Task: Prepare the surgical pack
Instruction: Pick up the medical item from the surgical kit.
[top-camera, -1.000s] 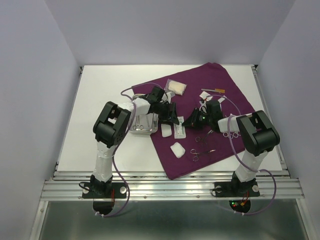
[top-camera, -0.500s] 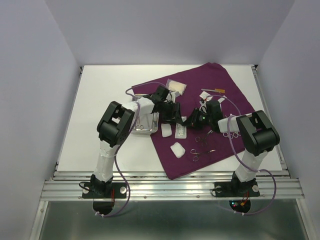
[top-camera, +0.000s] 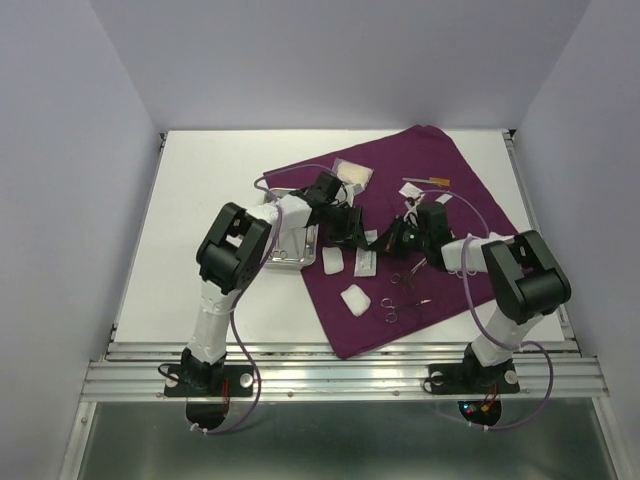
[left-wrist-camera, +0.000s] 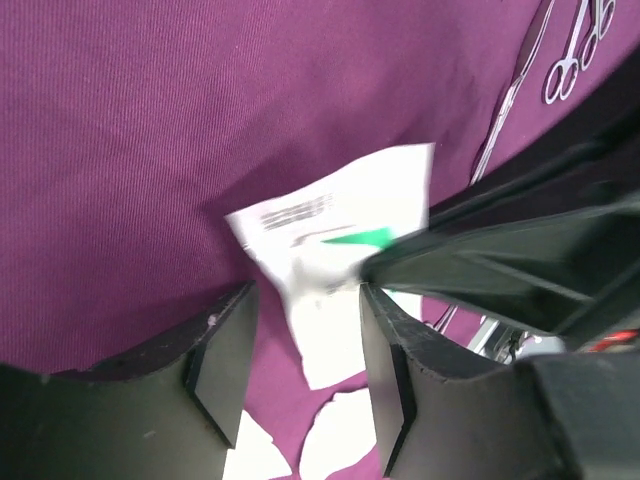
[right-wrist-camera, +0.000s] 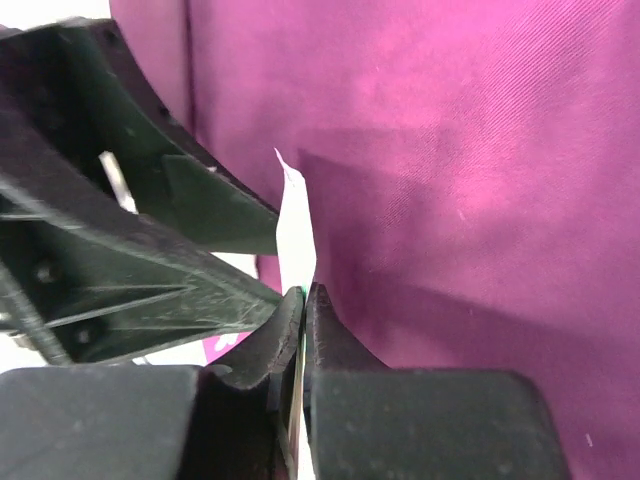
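Observation:
The dark-purple cloth (top-camera: 440, 190) is spread over the right half of the table. Above its left part my two grippers meet tip to tip. My right gripper (right-wrist-camera: 303, 300) is shut on the edge of a small white printed packet (left-wrist-camera: 330, 215), seen edge-on as a thin white sheet (right-wrist-camera: 296, 235). My left gripper (left-wrist-camera: 305, 370) stands open just beside it, a finger on either side of the packet's lower end, not touching it. The steel tray (top-camera: 303, 252) lies left of the cloth with instruments inside. Scissors and forceps (top-camera: 400, 295) lie on the cloth, near gauze squares (top-camera: 354, 298).
A clear packet (top-camera: 353, 175) lies partway along the cloth's far edge, and another packet with an orange part (top-camera: 425, 185) lies behind my right arm. A further white packet (top-camera: 365, 262) and a gauze square (top-camera: 332, 262) sit below the grippers.
My right gripper has closed on the white packet. The left gripper has moved right, closer to the right one, and stayed open.

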